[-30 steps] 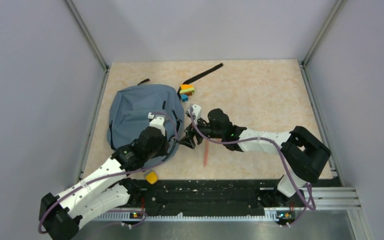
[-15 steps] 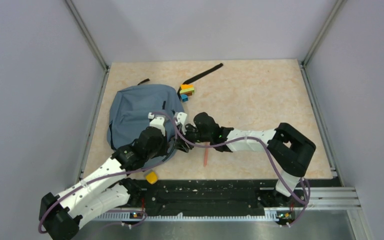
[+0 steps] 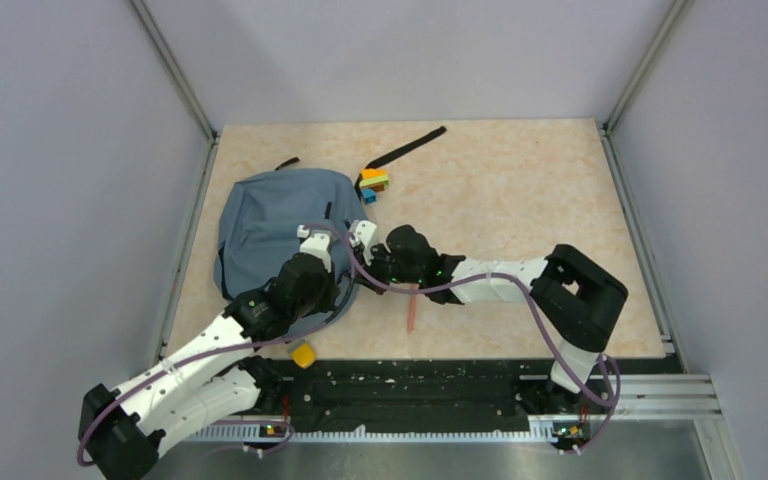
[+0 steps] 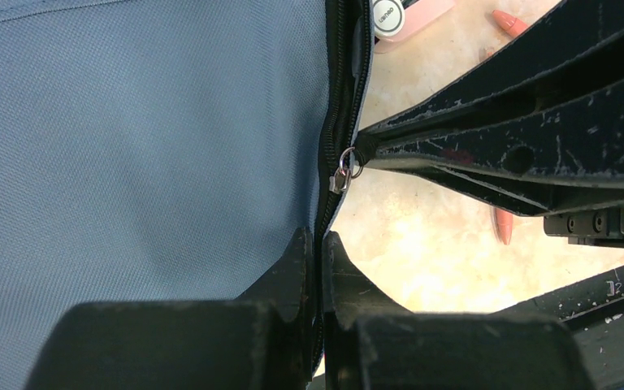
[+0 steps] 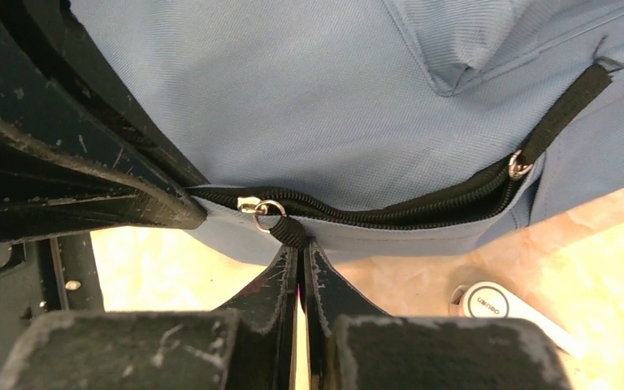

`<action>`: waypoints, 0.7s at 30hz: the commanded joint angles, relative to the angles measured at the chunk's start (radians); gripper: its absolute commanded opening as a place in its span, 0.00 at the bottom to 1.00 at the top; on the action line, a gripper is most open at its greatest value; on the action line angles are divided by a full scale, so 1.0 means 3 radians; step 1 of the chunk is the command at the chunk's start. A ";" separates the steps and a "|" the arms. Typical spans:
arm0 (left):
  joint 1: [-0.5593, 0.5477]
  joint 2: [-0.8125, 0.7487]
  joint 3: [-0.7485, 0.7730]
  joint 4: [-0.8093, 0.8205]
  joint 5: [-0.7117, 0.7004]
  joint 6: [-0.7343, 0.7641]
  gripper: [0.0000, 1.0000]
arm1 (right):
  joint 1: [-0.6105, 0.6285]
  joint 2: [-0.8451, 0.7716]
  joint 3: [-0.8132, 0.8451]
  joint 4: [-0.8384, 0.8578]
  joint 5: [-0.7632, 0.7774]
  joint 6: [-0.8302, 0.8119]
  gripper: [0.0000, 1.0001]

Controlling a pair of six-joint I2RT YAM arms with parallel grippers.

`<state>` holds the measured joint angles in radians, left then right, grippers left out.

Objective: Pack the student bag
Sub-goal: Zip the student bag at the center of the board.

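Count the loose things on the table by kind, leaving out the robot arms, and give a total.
student bag: 1
stack of coloured bricks: 1
yellow block: 1
black strip: 1
pink pen: 1
correction tape: 1
Total: 6

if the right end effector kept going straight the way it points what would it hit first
The bag: the right end effector is shut on the zipper pull, and the zipper and blue fabric lie directly beyond its tips, seemingly with no gap.
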<state>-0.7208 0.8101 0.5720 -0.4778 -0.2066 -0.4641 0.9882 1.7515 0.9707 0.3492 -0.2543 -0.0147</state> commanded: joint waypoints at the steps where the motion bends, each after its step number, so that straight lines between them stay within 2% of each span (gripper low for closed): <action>1: -0.0016 0.0009 0.0025 0.0100 0.0079 0.0022 0.00 | 0.0024 -0.0179 0.0144 0.0167 0.0323 0.0117 0.00; 5: -0.0016 0.0023 0.0010 0.0146 0.0173 0.0052 0.00 | 0.0037 -0.0318 0.0139 0.0193 0.0845 0.0129 0.00; 9: -0.0017 0.0030 0.0009 0.0210 0.0315 0.0094 0.00 | 0.0054 -0.0174 0.0329 0.0078 0.1758 0.0117 0.00; 15: -0.0016 -0.0010 -0.0003 0.0184 0.0250 0.0086 0.00 | 0.0052 0.0031 0.0533 -0.0085 0.2679 0.0104 0.00; 18: -0.0016 -0.0050 -0.0015 0.0181 0.0219 0.0082 0.00 | 0.0024 0.0083 0.0595 -0.0135 0.2876 0.0070 0.00; 21: -0.0018 -0.0058 -0.0008 0.0168 0.0230 0.0079 0.00 | -0.0055 0.0142 0.0684 -0.0191 0.2864 0.0066 0.00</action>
<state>-0.7200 0.8158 0.5720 -0.3878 -0.1822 -0.4393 1.0328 1.7794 1.0878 0.2592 0.3920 0.0269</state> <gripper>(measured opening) 0.030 0.006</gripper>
